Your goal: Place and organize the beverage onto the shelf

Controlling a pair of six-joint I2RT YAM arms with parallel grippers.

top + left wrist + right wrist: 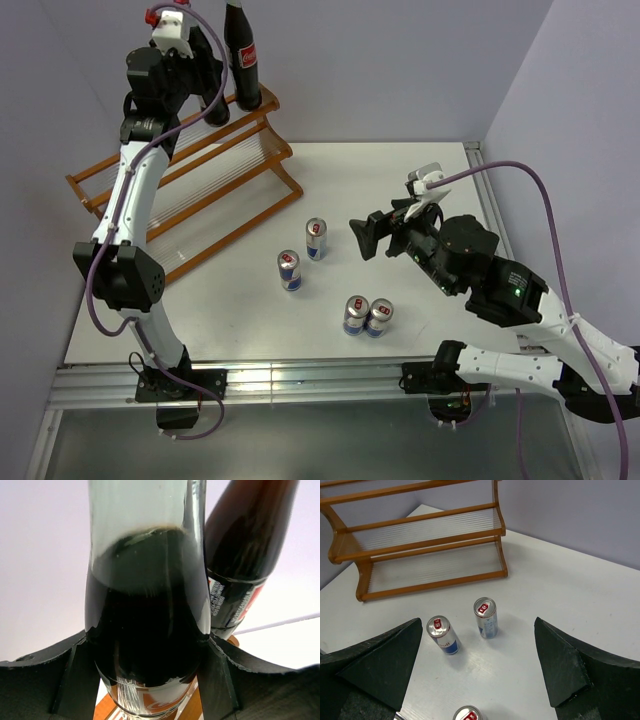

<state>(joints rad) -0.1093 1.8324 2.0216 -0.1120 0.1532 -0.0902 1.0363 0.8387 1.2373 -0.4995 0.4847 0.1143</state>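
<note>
My left gripper [207,92] is up at the top tier of the wooden shelf [190,190] and is shut on a dark cola bottle [147,605]. Its fingers [75,670] press on both sides of the bottle's body, and orange wood shows just below the base. A second cola bottle [242,55] with a red label stands upright on the top tier right beside it. Several blue-and-silver cans stand on the table: one [316,238], another [289,270] and a touching pair [368,315]. My right gripper [365,237] hovers open just right of the cans, with nothing between its fingers [560,665].
The shelf [420,545] has its lower tiers bare. The white table [420,180] ends at a metal rail on the right and at the near edge. Grey walls close in behind and to the right.
</note>
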